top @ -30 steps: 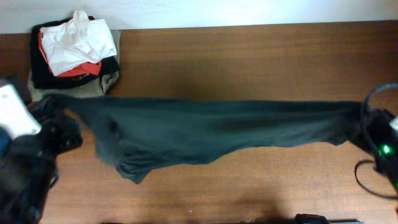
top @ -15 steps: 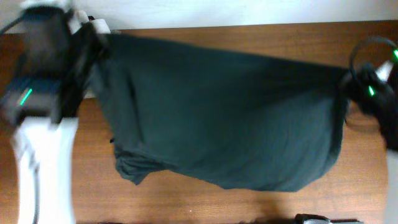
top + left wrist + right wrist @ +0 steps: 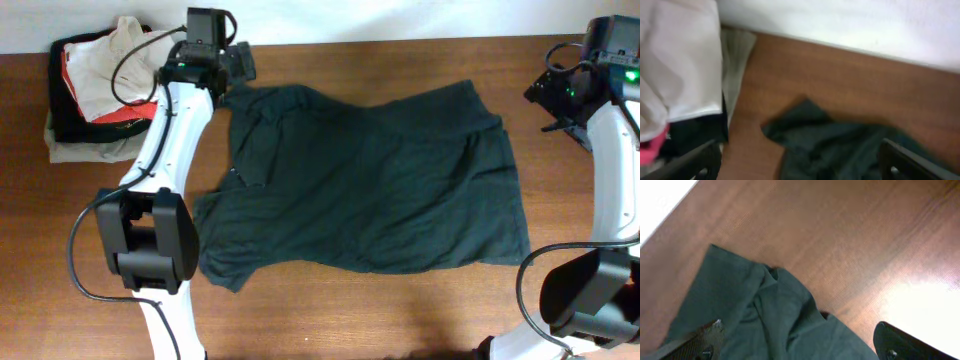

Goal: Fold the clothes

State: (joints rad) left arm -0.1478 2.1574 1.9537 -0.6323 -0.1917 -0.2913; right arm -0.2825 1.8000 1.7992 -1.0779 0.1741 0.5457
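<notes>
The clothes, a dark charcoal T-shirt (image 3: pixel 370 180), lie spread out on the wooden table (image 3: pixel 400 310), with wrinkles and a bunched sleeve at the lower left. My left gripper (image 3: pixel 235 62) hovers open above the shirt's back left corner, and the left wrist view shows that corner (image 3: pixel 840 145) below the wide-apart fingers (image 3: pixel 695 162) of the left gripper (image 3: pixel 800 167). My right gripper (image 3: pixel 555 95) stands open just right of the back right corner. In the right wrist view the fabric (image 3: pixel 755 310) lies under the right gripper (image 3: pixel 800 347), untouched.
A pile of other garments (image 3: pixel 110 85) sits at the table's back left: white cloth (image 3: pixel 110 55) on top, with red, black and khaki beneath. The white cloth (image 3: pixel 680 65) lies just left of my left gripper. A white wall (image 3: pixel 400 15) bounds the back edge.
Both arms swung the stretched shirt from the front toward the back of the table and opened. The shirt dropped and now lies spread on the wood.
</notes>
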